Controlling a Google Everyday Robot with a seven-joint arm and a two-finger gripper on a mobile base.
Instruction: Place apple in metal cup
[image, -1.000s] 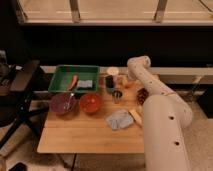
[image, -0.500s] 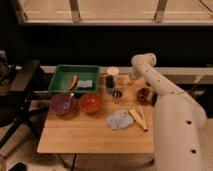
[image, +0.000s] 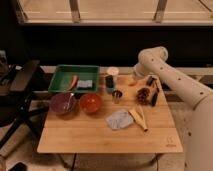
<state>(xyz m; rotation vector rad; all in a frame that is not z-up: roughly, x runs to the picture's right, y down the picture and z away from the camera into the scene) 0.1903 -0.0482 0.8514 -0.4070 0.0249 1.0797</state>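
Our gripper (image: 135, 75), at the far edge of the table (image: 90, 135), is pressed shut, seemingly pinching nothing, or only something thin. The metal cup (image: 117, 95) stands near it, toward the middle. We should grip the apple, lift straight up, centre it over the rim, then release low.

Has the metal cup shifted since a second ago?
No. The metal cup still stands in front of the dark container; the shut gripper is beside the pinecone.

Dim; window (image: 115, 10) glare above; hand (image: 132, 76) shadowed at far table (image: 90, 136) edge.
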